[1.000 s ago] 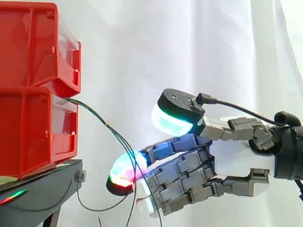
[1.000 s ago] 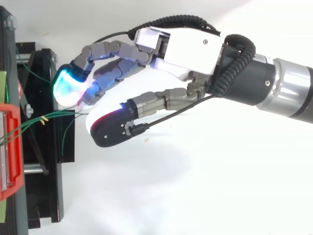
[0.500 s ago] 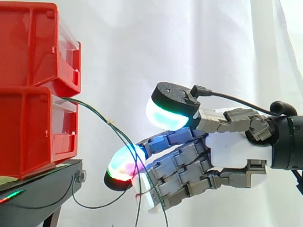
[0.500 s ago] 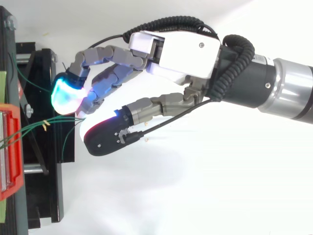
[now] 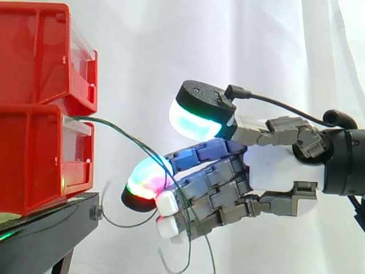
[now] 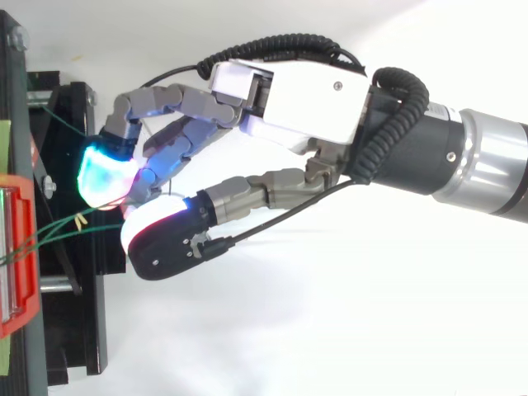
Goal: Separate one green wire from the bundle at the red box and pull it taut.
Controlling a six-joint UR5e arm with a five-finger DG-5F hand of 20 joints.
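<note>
Two red bins are stacked on a black stand (image 5: 40, 242) before a white curtain (image 5: 228, 51). The lower red bin (image 5: 34, 165) is taken as the landmark, with the upper red bin (image 5: 34, 57) resting directly on it.

A bundle of thin green wires (image 5: 117, 127) is seen leaving the top front edge of the lower red bin. From there the wires are carried away from the bin in a downward bow rather than a straight line, until the hand (image 5: 279, 177) is reached. The hand is held level with the lower red bin, apart from its front.

In the side view the wires are laid across the near face of the hand and are left trailing below it, lower than the bin's base. One slack loop is hung between the hand and the stand's corner under the bin.

In the top view the green wires (image 6: 49, 233) are marked by a small yellow tie (image 6: 80, 220) just off the bin's front. They run on over the stand to the tip of the hand (image 6: 305, 99).

Whether any wire is actually gripped by the hand cannot be told. No single wire is seen drawn apart from the others.
</note>
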